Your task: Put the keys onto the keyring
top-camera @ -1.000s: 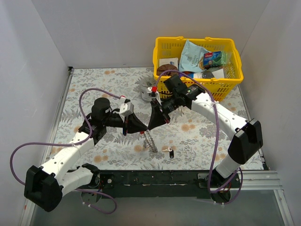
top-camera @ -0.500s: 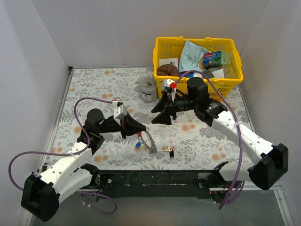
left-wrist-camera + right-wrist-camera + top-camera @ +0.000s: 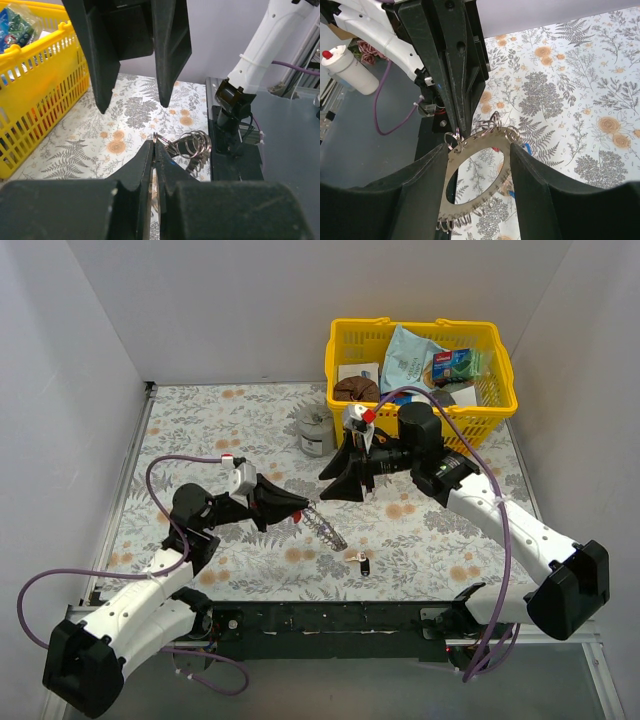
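Observation:
The keyring [image 3: 326, 528] is a flat silvery loop edged with small split rings. My left gripper [image 3: 298, 508] is shut on its edge and holds it above the table. In the left wrist view the pinched rim sits at the left gripper [image 3: 154, 145], and the split rings [image 3: 193, 145] hang just past it. My right gripper [image 3: 338, 483] stands open, a short way behind the ring and apart from it. In the right wrist view the keyring [image 3: 451, 191] shows beyond the right gripper [image 3: 479, 146]. A small dark-headed key [image 3: 361, 561] lies on the table.
A grey tin cup [image 3: 314, 430] stands behind the grippers. A yellow basket [image 3: 497, 400] full of packets sits at the back right. White walls close in the floral table [image 3: 200, 420] on the left, right and back.
My right gripper has opened and pulled back from the keyring toward the basket. The left gripper stays shut on the ring, which now sticks out to its right.

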### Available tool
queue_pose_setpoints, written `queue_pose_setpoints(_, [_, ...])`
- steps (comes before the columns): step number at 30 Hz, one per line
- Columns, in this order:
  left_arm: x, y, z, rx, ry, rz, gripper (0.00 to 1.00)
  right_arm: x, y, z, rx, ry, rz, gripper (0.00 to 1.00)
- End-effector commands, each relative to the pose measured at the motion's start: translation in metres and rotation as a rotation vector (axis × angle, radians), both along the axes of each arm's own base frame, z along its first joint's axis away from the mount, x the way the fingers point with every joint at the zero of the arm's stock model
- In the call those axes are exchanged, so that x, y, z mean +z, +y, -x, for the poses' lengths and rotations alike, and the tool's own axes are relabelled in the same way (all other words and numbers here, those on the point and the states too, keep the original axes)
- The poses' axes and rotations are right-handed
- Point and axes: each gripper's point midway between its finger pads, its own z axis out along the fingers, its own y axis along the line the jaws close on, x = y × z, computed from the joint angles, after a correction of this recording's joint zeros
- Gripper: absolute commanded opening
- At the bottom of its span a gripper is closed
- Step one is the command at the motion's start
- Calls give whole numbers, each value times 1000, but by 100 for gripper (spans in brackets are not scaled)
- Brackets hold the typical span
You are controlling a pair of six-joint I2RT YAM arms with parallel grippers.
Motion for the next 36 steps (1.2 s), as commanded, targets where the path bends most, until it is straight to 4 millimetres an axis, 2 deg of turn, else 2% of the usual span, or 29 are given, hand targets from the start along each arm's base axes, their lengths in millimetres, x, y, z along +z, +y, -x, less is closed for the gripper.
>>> queue_pose_setpoints(1, [29,6,-12,101,-48,72,0,8,1,1,-11,-12,-18,59])
queue_pose_setpoints(3, [35,7,-22,150,-38,73,0,7,0,-4,-59,12,1,59])
queue_pose_setpoints(6, [41,11,-36,230,-20,73,0,17,0,-13,-156,10,13,59])
queue_pose_setpoints(7, [42,13,-42,260,-9,74,0,18,0,-25,-240,9,27,59])
queue_pose_setpoints(8, [39,14,-46,282,12,62,0,15,2,-25,-260,30,48,59])
queue_pose_setpoints(9, [46,17,-54,327,11,69,0,23,3,-28,-286,30,46,64])
queue_pose_setpoints(10, [48,19,-58,347,20,67,0,19,5,-39,-350,44,67,65])
queue_pose_setpoints(11, [44,19,-62,366,47,52,0,19,7,-38,-355,61,80,65])
queue_pose_setpoints(13, [52,24,-72,420,58,57,0,23,13,-44,-388,81,86,65])
queue_pose_setpoints(15, [49,27,-78,458,85,39,0,22,21,-39,-394,101,103,63])
queue_pose_setpoints(16, [53,30,-82,485,81,43,0,27,25,-42,-415,91,100,62])
queue_pose_setpoints(17, [50,31,-83,499,97,31,0,27,31,-36,-409,91,109,59])
queue_pose_setpoints(19, [52,36,-89,545,108,30,0,31,37,-39,-440,90,110,58])
queue_pose_setpoints(20, [50,38,-91,560,120,20,0,32,41,-36,-434,92,114,52])
queue_pose_setpoints(24, [53,43,-98,610,147,10,0,29,52,-39,-460,114,137,45])
queue_pose_setpoints(36, [61,46,-102,642,195,3,0,26,54,-57,-628,52,179,38])
